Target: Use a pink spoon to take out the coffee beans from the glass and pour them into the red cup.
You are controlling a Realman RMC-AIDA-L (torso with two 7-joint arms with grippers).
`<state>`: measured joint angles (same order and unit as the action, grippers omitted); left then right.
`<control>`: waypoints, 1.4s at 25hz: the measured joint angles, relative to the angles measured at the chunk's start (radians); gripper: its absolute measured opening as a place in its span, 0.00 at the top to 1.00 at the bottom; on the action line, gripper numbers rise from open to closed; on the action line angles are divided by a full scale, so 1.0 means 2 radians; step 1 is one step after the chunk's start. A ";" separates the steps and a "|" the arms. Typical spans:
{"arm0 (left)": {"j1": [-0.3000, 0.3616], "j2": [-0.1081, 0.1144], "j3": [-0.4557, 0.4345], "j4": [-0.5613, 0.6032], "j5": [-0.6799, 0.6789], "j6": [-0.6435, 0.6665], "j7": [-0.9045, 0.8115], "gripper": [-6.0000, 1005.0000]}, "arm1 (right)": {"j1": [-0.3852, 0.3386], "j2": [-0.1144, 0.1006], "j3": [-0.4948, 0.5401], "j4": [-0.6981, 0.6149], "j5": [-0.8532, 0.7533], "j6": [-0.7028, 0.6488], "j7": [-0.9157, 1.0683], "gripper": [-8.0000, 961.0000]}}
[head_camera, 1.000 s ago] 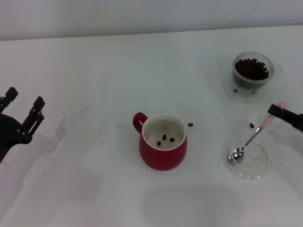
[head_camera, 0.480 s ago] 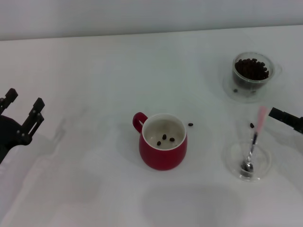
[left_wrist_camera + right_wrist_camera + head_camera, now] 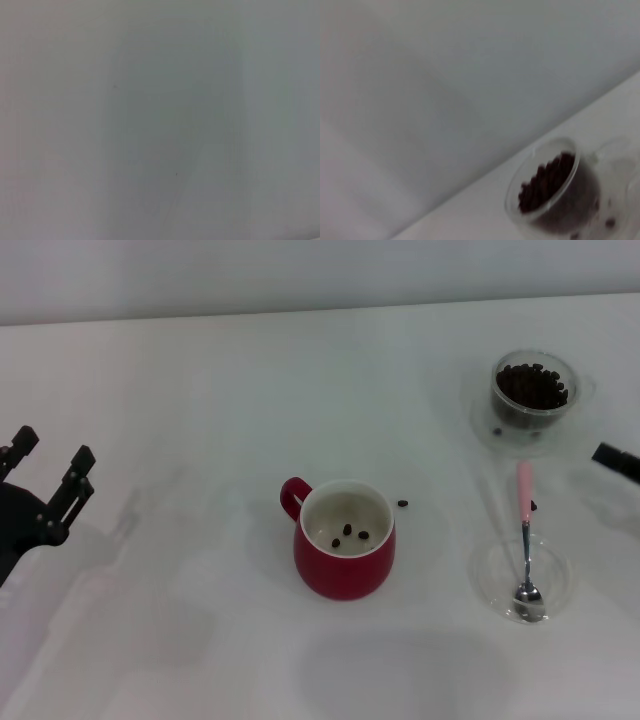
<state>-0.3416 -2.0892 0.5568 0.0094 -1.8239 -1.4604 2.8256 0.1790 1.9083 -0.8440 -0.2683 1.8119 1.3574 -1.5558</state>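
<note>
The pink spoon [image 3: 525,540] lies free, its metal bowl in a shallow clear dish [image 3: 488,578] and its pink handle pointing toward the glass [image 3: 535,390]. The glass holds many coffee beans [image 3: 532,385] at the far right; it also shows in the right wrist view [image 3: 547,185]. The red cup [image 3: 343,540] stands in the middle, handle to its left, with three beans inside. My right gripper [image 3: 615,460] shows only a tip at the right edge, apart from the spoon and holding nothing. My left gripper [image 3: 50,455] is open and empty at the far left.
Loose beans lie on the white table: one right of the red cup [image 3: 402,503], one by the spoon handle [image 3: 533,505]. The left wrist view shows only bare surface.
My right gripper let go of the spoon and drew back toward the right edge. The spoon swung from slanting toward the gripper to pointing toward the glass, its bowl still in the dish. The left arm has not moved.
</note>
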 joint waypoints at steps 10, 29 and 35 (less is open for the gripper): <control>0.000 0.000 0.000 0.000 -0.012 -0.003 0.000 0.35 | -0.003 -0.013 0.111 -0.028 -0.001 0.000 -0.033 0.76; 0.003 0.000 0.000 -0.007 -0.152 -0.004 0.000 0.35 | 0.032 0.023 0.373 -0.024 0.006 -0.114 -0.383 0.76; 0.003 0.001 0.000 -0.005 -0.163 -0.002 0.000 0.35 | 0.039 0.035 0.385 -0.026 0.010 -0.112 -0.428 0.76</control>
<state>-0.3347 -2.0863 0.5569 -0.0014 -2.1491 -1.4644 2.8256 0.2561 1.9790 -0.0745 -0.3203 1.8312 1.1334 -2.4112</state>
